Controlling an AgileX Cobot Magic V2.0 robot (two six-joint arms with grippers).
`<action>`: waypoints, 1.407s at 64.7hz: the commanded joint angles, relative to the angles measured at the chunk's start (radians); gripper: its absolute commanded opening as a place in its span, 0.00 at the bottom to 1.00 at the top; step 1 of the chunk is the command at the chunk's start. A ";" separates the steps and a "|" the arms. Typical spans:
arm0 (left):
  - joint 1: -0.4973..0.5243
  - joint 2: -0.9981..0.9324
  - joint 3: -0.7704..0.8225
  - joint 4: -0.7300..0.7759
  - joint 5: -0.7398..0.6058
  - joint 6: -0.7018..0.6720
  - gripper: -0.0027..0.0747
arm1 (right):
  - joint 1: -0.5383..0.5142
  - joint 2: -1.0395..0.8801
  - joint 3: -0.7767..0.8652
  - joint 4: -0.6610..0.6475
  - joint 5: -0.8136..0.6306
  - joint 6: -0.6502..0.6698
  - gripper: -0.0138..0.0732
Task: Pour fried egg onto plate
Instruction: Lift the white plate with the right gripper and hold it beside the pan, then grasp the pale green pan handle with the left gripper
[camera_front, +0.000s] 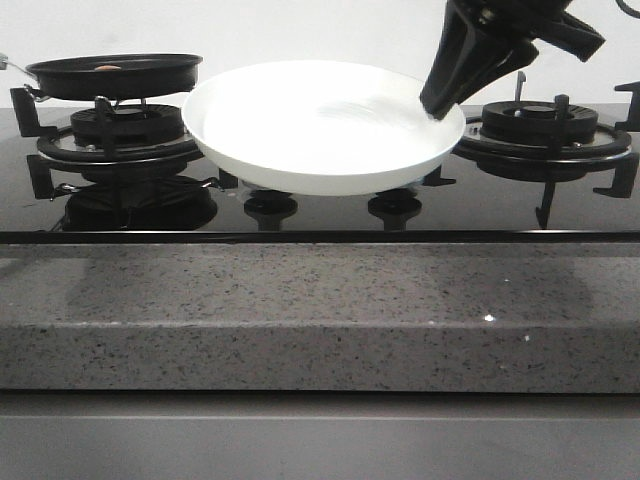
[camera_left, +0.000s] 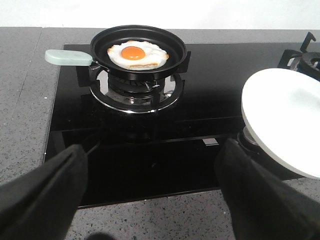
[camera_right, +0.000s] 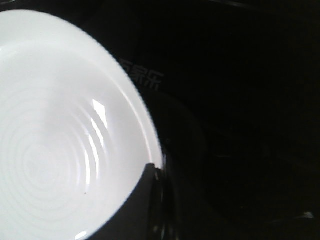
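Right gripper (camera_front: 440, 105) is seen clamped on the rim of the plate (camera_front: 320, 125), one black finger (camera_right: 135, 210) laid over the inner edge in the right wrist view, and the white dish is held tilted toward the front camera above the middle of the hob (camera_front: 320, 205), over two round knobs (camera_front: 270, 207). Left gripper (camera_left: 150, 195) is shown with its two dark fingers (camera_left: 45, 195) spread wide apart, nothing between them, hanging over the front edge of the glass hob and the speckled stone counter (camera_left: 25, 100). The egg (camera_left: 137, 54) is found lying flat in the black pan (camera_left: 172, 47), its orange yolk near the centre of the white, and the pan is set on the left burner (camera_left: 132, 92), its pale grey-green handle (camera_left: 67, 57) pointing out toward the left side of the hob. In the front view only a small orange sliver of the egg is visible over the pan's rim. The plate is empty, its glossy inside marked by faint concentric rings and a bright glare streak. Pan and plate are kept apart, the plate's left edge passing near the pan's right side in the front view. A second burner (camera_front: 540, 125) with black pan supports is seen on the right, behind the right gripper, with nothing resting on it.
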 joint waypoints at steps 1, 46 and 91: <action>-0.008 0.011 -0.026 -0.009 -0.077 -0.002 0.74 | -0.001 -0.037 -0.022 0.026 -0.042 -0.013 0.09; -0.008 0.069 -0.032 -0.037 -0.139 -0.002 0.75 | -0.001 -0.037 -0.022 0.026 -0.042 -0.013 0.09; 0.421 0.709 -0.480 -0.417 0.192 0.190 0.81 | -0.001 -0.037 -0.022 0.026 -0.042 -0.013 0.09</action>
